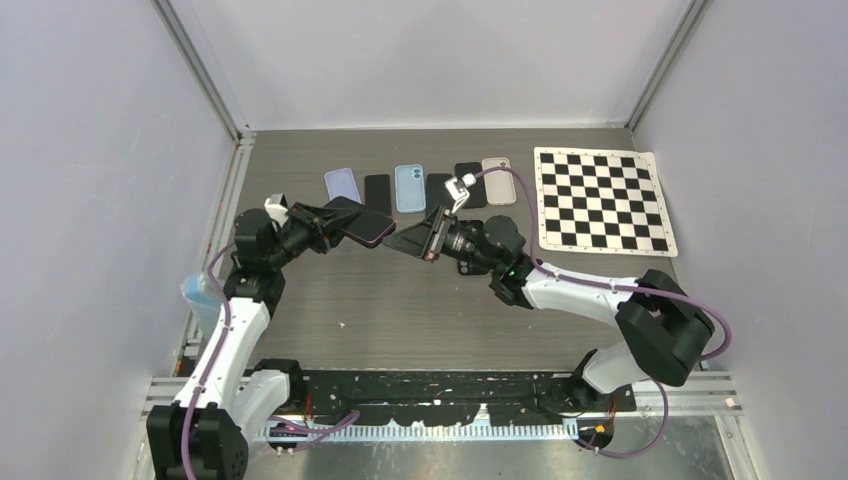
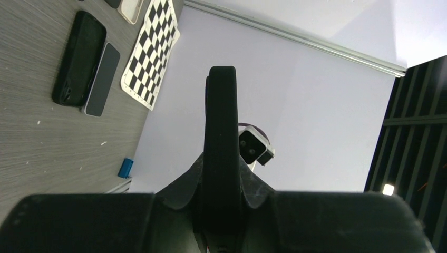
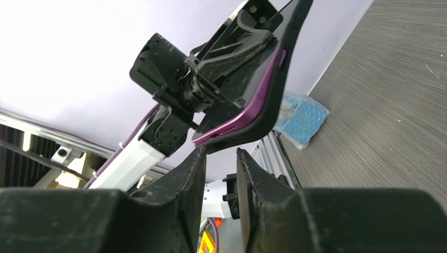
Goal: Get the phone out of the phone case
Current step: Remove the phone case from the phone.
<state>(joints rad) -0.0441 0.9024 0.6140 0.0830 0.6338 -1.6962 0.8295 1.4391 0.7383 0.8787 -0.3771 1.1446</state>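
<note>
We see the phone (image 1: 362,225) lifted above the table, near its middle. It sits inside its case (image 3: 261,97), dark with a purple band along the edge, and is not yet out. At its 9 o'clock the left gripper (image 1: 338,220) clamps it across both faces. At its 3 o'clock the right gripper (image 3: 217,154) has its jaws only narrowly apart, just under the lower corner, holding nothing. We think the risk is here: if these fingers pinch phone and case together, nothing separates, and a hard pull may tear all from the left grip. At 12 o'clock lies a row of phones and cases (image 1: 409,188); whether those cases are filled we cannot tell.
</note>
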